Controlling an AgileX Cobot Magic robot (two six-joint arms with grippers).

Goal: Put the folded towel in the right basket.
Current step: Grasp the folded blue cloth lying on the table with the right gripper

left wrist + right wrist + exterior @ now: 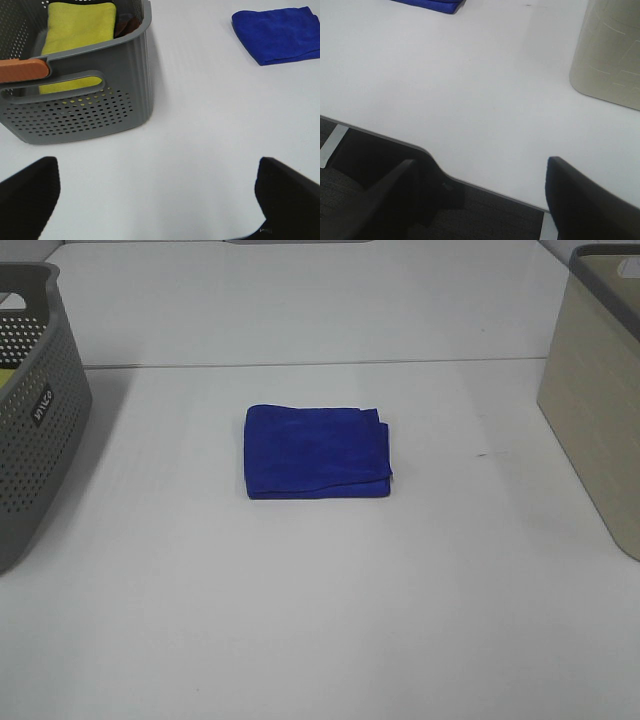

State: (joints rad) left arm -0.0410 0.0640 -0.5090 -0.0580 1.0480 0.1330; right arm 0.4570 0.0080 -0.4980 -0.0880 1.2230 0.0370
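Observation:
A folded blue towel [316, 451] lies flat in the middle of the white table [300, 620]. It also shows in the left wrist view [279, 33] and, as an edge only, in the right wrist view [432, 5]. The beige right basket [600, 390] stands at the table's right edge and shows in the right wrist view [612, 55]. Neither gripper is in the high view. My left gripper [160, 200] is open over bare table beside the grey basket. My right gripper [480, 200] is open above the table's front edge, well away from the towel.
A grey perforated basket [35, 420] stands at the table's left edge; the left wrist view shows it [85, 107] holding a folded yellow towel [75, 37]. The table's front edge [385, 137] and dark floor lie under my right gripper.

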